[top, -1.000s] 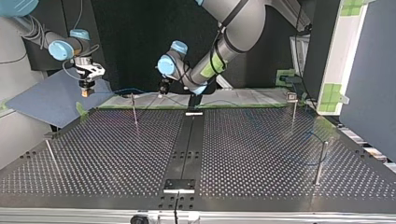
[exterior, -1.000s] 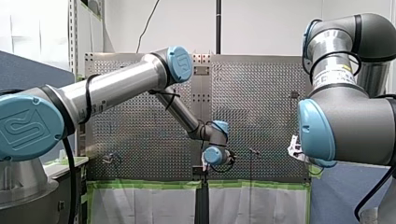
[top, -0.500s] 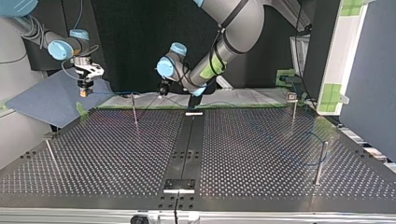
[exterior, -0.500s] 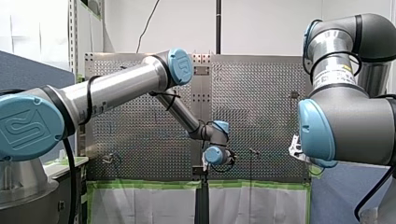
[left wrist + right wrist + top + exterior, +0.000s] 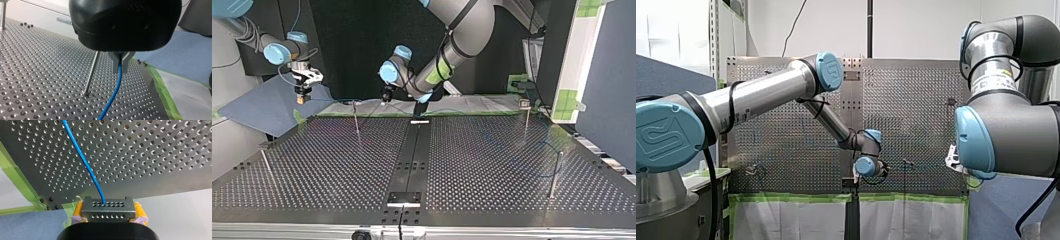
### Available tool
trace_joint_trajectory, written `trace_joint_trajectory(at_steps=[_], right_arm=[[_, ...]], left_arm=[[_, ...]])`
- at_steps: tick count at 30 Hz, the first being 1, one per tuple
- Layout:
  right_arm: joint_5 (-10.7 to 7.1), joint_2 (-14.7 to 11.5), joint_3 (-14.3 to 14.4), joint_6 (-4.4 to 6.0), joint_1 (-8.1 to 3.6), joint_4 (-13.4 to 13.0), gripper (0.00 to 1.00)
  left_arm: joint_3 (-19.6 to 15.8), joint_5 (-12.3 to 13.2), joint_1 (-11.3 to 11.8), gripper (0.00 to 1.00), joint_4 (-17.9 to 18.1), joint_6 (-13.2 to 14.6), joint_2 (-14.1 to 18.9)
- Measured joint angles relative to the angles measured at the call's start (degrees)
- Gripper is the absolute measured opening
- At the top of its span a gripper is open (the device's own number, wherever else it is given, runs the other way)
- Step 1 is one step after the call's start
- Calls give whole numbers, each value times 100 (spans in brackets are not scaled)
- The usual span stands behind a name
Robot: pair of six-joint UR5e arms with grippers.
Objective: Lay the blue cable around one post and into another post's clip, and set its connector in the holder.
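Blue is the colour to follow here: the blue cable [image 5: 112, 96] starts at the dark grey connector [image 5: 108, 205], which my right gripper [image 5: 109, 211] pinches from both sides between its yellow pads [image 5: 78, 211], and it runs out over the perforated table [image 5: 150, 150]. Further along, my left gripper [image 5: 121, 67] has its metal fingers [image 5: 127, 57] pressed together on the cable, just beside a thin post [image 5: 91, 72] but apart from it. In the top view the right gripper hangs off the table at about ten o'clock, and the left sits at the far edge near eleven. By my reckoning the job is in its early stretch. The connector is in a gripper, not in a holder, and I cannot tell which fitting on the table is the holder. The clip-topped post [image 5: 526, 112] at two o'clock looks empty. A faint blue curve shows by the near post [image 5: 555, 175] at four o'clock, but I cannot tell whether it rounds that post.
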Motion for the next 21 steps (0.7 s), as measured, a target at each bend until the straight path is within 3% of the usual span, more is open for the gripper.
trace_joint_trajectory(at_steps=[21], right_arm=[[169, 13, -65, 7, 23, 57, 0]], left_arm=[[105, 25, 14, 0, -112, -7, -5]])
